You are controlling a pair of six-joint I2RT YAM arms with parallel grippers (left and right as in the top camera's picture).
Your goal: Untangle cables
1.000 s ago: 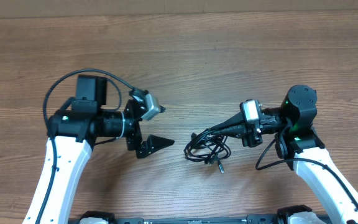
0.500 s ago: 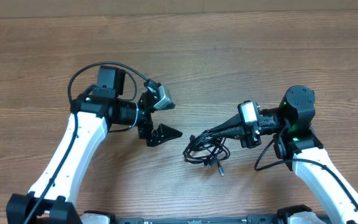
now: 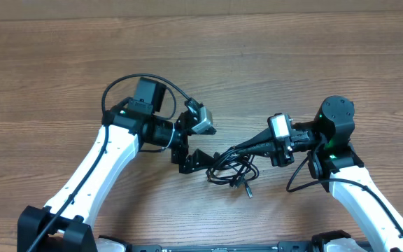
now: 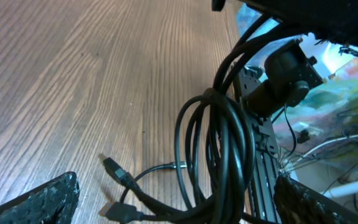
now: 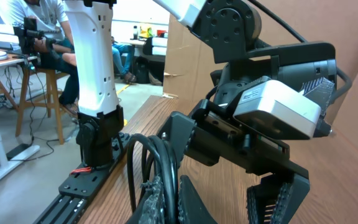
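Note:
The cables form a small tangled black bundle hanging above the wooden table, right of centre. My right gripper is shut on a few strands at the bundle's upper edge; the strands run up between its pads. My left gripper stands wide open against the bundle's left side. In the left wrist view the looped cables lie between its two fingers, with two plug tips hanging above the wood. Nothing is gripped by the left jaws. The left gripper's fingers show just beyond the right one.
A black mounting rail runs along the table's near edge, below the bundle. The left arm's own thick cable arches behind its wrist. Bare wood stretches across the far half of the table.
My left arm has swung right and forward, bringing its open jaws from well left of the bundle right up to it. The right gripper and the cables have stayed put.

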